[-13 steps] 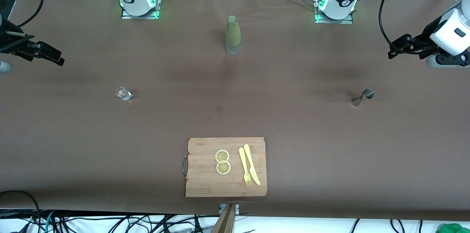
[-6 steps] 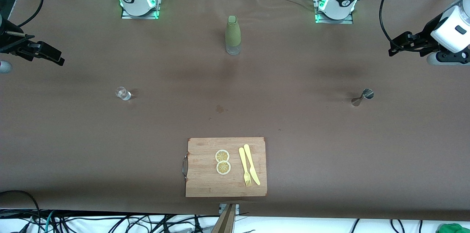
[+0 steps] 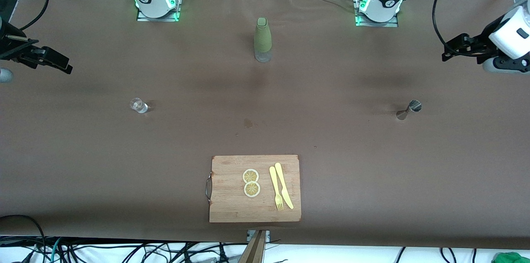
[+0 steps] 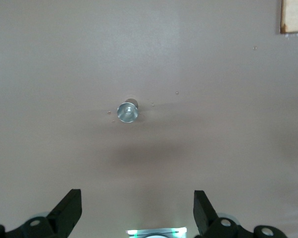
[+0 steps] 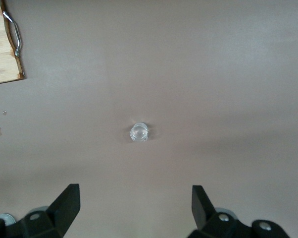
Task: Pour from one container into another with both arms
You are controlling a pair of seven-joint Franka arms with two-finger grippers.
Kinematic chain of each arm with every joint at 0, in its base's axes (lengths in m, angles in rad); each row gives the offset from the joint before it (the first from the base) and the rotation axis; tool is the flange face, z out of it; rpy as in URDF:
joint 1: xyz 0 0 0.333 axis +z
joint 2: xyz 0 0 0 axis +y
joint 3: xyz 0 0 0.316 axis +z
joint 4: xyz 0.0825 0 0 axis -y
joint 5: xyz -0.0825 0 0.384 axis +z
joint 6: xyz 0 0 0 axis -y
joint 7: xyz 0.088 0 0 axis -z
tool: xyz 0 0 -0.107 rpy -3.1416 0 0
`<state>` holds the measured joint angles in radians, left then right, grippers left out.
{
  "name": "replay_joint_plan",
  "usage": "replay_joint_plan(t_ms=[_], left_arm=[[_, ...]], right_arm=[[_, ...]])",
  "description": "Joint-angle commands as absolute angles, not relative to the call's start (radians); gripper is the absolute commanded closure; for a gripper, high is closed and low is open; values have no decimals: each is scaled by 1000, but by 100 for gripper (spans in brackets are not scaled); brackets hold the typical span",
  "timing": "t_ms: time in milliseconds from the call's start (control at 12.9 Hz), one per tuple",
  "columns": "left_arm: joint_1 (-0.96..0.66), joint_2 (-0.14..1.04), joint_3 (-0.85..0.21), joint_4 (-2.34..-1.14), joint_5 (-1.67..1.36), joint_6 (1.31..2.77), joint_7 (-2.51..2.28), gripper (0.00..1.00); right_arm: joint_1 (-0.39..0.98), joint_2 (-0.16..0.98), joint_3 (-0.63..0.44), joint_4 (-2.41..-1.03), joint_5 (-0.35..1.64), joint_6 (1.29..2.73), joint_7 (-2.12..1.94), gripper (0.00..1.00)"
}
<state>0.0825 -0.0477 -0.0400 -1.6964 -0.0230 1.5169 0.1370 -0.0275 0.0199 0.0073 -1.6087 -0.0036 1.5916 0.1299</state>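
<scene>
A tiny clear glass cup (image 3: pixel 138 105) stands upright on the brown table toward the right arm's end; it also shows in the right wrist view (image 5: pixel 139 132). The silver hourglass jigger (image 3: pixel 409 109) stands toward the left arm's end, and the left wrist view shows the jigger (image 4: pixel 126 111) from above. My right gripper (image 3: pixel 62 64) hangs open over bare table at its end, well apart from the cup, its jaws (image 5: pixel 135 196) wide and empty. My left gripper (image 3: pixel 446 52) hangs open over bare table at its end, apart from the jigger, jaws (image 4: pixel 137 198) wide and empty.
A tall olive-green sleeved bottle (image 3: pixel 263 39) stands at the table's middle, between the two bases. A wooden cutting board (image 3: pixel 232 205) with a metal handle lies near the front edge and carries two lemon slices (image 3: pixel 251 182), a yellow fork (image 3: pixel 276 188) and a knife (image 3: pixel 284 185).
The left arm's hand has drifted slightly toward the base side of the table and outward. The right arm, the cup and the jigger have not moved.
</scene>
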Motion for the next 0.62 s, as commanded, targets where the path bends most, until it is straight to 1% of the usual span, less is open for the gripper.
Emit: replay_joint_plan(t_ms=[0, 233, 545], left_arm=[[115, -51, -23, -1718, -18, 1539, 283, 1], [166, -48, -23, -1741, -54, 1566, 435, 2], [179, -46, 23, -1772, -110, 1571, 537, 2]], right_arm=[[-32, 8, 8, -1617, 6, 1586, 132, 0], [-32, 8, 8, -1617, 6, 1585, 130, 0], [-32, 8, 8, -1617, 6, 1585, 130, 0]])
